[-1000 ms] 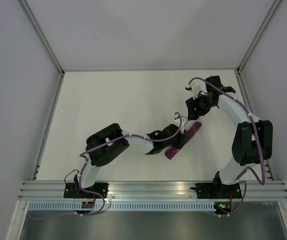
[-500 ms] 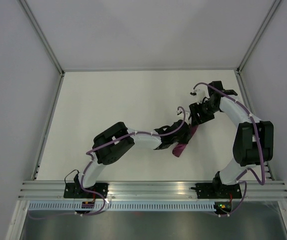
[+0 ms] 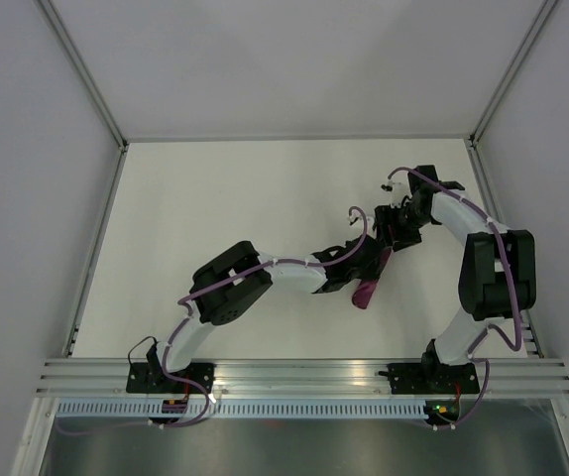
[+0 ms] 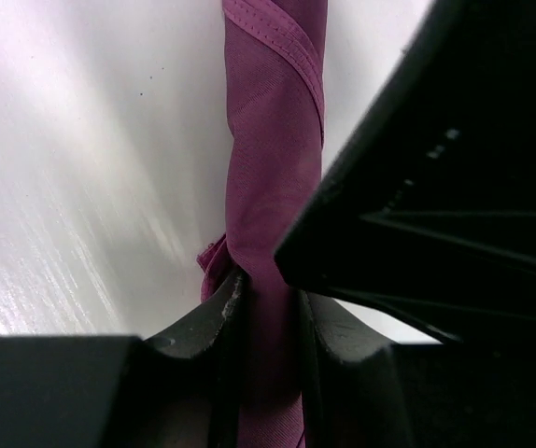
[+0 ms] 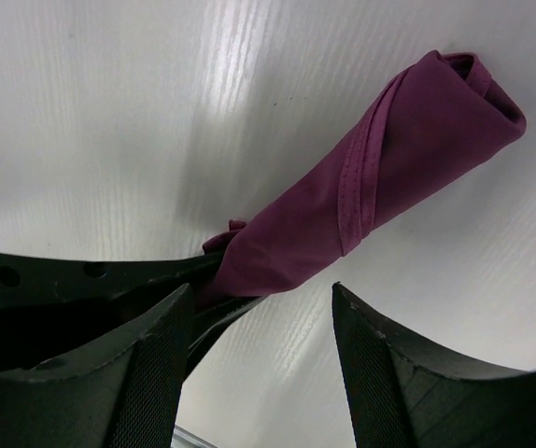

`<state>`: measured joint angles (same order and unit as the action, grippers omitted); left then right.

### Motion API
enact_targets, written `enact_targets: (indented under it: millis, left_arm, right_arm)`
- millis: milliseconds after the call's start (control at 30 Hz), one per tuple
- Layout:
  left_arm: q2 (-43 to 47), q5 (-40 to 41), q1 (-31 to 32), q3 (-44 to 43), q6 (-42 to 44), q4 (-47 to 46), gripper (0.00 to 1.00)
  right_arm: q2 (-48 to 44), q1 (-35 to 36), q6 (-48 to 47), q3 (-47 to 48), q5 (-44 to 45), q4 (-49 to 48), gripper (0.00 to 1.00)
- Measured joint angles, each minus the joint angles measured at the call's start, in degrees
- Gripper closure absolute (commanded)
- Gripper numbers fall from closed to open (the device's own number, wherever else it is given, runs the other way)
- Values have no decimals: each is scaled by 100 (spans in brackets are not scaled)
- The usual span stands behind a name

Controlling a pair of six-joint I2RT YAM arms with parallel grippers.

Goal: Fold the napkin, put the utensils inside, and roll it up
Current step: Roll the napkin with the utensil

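Observation:
The napkin (image 3: 367, 292) is a tight magenta roll lying on the white table, seen lengthwise in the left wrist view (image 4: 274, 159) and slanting in the right wrist view (image 5: 380, 191). My left gripper (image 3: 370, 268) (image 4: 268, 301) is shut on the middle of the roll, with cloth pinched between both fingers (image 4: 218, 315). My right gripper (image 3: 392, 234) (image 5: 259, 291) stands open just above the table beside the roll's gripped middle, with nothing between its fingers (image 5: 156, 364). It looms as a black mass in the left wrist view. The utensils are hidden.
The left gripper's black fingers (image 5: 91, 280) lie close to my right gripper's left finger. White walls with metal corner posts (image 3: 94, 94) enclose the table (image 3: 225, 198). An aluminium rail (image 3: 304, 375) runs along the near edge by both arm bases.
My left arm has carried the rolled napkin to the right and turned it more upright. My right gripper has come down until it sits next to the roll's gripped middle.

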<state>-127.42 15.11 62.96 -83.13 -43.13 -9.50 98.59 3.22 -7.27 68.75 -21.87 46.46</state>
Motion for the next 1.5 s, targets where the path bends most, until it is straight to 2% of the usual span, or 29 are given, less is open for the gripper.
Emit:
enact_targets:
  millis: [400, 500, 667, 733, 833, 1233, 1500]
  left_arm:
    - [-201, 153, -11, -267, -730, 33, 80]
    - [-286, 151, -22, -378, -859, 33, 72]
    - [-326, 155, -26, -431, -953, 24, 60]
    - [-328, 136, -39, -431, -970, 15, 59]
    - [-328, 111, -57, -426, -977, -28, 55]
    - [-94, -236, -221, 92, -914, -566, 44]
    - [428, -529, -323, 793, -782, -588, 43]
  right_arm:
    - [544, -155, 468, 0, 245, -361, 37]
    - [601, -160, 540, 2, 262, -426, 40]
    - [758, -162, 608, 52, 297, -505, 55]
    - [844, -164, 643, 101, 302, -516, 63]
    - [911, -164, 673, 168, 341, -520, 69]
    - [1067, -129, 608, 564, 857, -551, 71]
    - [1502, -136, 378, 1215, 1346, -667, 71]
